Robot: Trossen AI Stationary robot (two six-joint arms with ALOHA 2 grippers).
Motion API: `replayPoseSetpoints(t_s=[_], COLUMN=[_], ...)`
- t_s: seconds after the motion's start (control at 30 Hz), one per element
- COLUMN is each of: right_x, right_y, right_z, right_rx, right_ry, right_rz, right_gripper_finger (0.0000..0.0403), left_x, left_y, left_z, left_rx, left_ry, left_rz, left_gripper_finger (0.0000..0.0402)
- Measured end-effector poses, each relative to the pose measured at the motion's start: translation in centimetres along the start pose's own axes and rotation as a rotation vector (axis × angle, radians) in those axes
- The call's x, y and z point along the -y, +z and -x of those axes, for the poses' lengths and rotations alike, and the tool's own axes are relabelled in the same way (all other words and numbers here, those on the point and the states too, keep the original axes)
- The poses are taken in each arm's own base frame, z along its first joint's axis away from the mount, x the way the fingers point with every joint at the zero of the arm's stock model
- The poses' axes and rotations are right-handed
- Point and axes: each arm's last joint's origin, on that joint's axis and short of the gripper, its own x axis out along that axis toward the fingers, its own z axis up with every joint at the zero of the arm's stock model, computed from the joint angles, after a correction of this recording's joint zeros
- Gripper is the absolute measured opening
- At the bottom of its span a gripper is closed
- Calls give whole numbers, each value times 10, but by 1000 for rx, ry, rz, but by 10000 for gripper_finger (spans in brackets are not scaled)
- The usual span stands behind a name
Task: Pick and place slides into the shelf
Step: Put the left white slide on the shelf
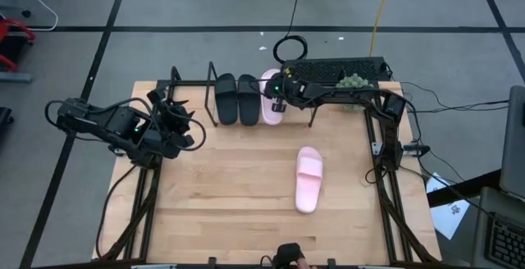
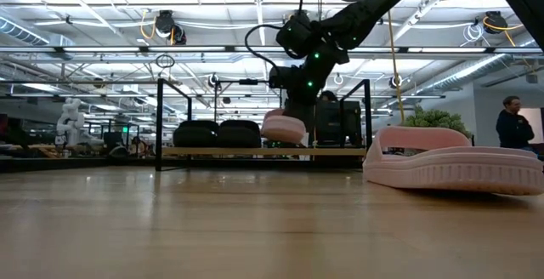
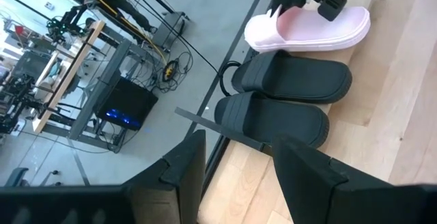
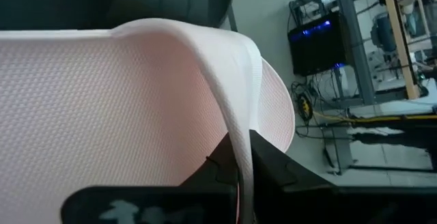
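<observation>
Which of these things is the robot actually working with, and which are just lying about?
Part of the job:
- two black slides on the shelf
- pink slide gripped by the right gripper at the shelf
- second pink slide on the table

Just lying about:
- black keyboard
- green plant
- cables

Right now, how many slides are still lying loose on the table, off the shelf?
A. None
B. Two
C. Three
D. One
D. Only one pink slide lies on the bare table; the two black slides sit on the shelf, and the right gripper holds the other pink slide there.
</observation>
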Motion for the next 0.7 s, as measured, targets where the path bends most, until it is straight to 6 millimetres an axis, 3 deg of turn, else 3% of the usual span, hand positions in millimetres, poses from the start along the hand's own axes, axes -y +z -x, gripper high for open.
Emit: replayPoseSetpoints(t_s=[0.7], right_x=[1], right_y=[1], right_z=[-1], right_rx=[15], right_ry=[-2], right_rz=[-31], right_gripper_finger=[4], left_x=[0], left_y=[0], left_z=[0], left_rx=[0], left_ry=[0], left_rz=[0], left_gripper_finger=[170])
